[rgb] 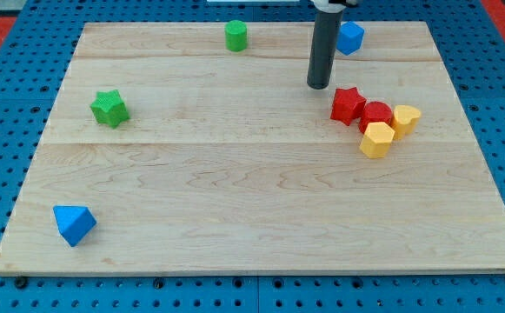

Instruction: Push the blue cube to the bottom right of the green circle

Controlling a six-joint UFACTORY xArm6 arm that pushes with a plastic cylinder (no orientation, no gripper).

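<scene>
The rod ends in a blunt tip (320, 86) with no jaws, holding nothing, seemingly just clear of the blue cube (350, 37); the green circle (235, 36) sits well left.

Blue cube (350, 37) at the view's top, right of the green circle (235, 36), well apart.

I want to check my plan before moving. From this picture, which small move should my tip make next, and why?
Probably slide my tip around to the view's right of the blue cube. The tip now stands below and left of the cube, apart from it, on the same side as the green circle. A push from the cube's far right side would drive it leftward, toward the spot at the circle's bottom right.
</scene>
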